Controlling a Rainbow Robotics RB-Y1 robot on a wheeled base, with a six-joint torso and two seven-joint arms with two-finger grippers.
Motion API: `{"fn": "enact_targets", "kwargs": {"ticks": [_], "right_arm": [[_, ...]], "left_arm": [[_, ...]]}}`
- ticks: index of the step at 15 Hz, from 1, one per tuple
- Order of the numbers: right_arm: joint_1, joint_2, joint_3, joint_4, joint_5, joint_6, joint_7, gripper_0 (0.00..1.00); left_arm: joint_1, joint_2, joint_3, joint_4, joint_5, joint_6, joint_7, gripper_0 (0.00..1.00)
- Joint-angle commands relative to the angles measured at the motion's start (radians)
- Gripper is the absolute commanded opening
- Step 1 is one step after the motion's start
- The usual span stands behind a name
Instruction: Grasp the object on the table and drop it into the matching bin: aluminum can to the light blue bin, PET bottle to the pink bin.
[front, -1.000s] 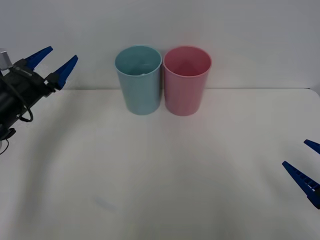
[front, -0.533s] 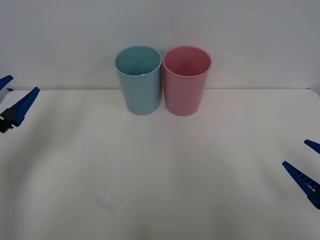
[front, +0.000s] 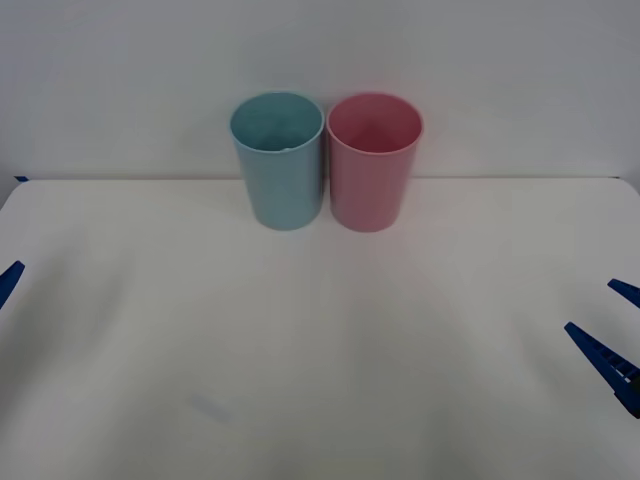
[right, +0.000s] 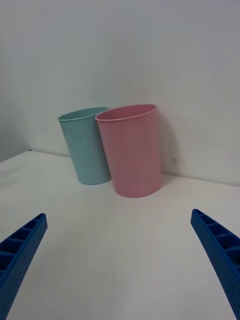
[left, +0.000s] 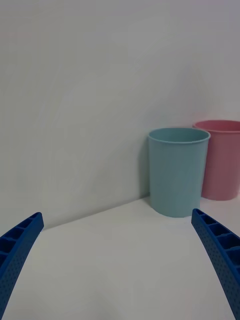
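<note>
Two tall round plastic bins stand touching at the back of the wide white table (front: 320, 350): the light blue bin (front: 279, 158) on the left, the pink bin (front: 373, 160) on the right. Left gripper (left: 120, 265) spread wide and empty at the table's left edge, right gripper (right: 120, 265) likewise at the right. Where the can sits, I cannot tell; the tabletop holds no object, so the sorting looks finished or not yet begun
</note>
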Motion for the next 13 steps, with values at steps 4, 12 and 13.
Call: {"fn": "enact_targets", "kwargs": {"ticks": [4,12,13], "right_arm": [[0.000,0.000,0.000,0.000,0.000,0.000,0.000,1.00],[0.000,0.000,0.000,0.000,0.000,0.000,0.000,1.00],[0.000,0.000,0.000,0.000,0.000,0.000,0.000,1.00]], "left_arm": [[0.147,0.032,0.035,-0.008,0.074,-0.067,-0.027,1.00],[0.209,0.038,0.028,-0.009,0.123,-0.073,-0.029,1.00],[0.209,0.038,0.028,-0.009,0.123,-0.073,-0.029,1.00]]}}
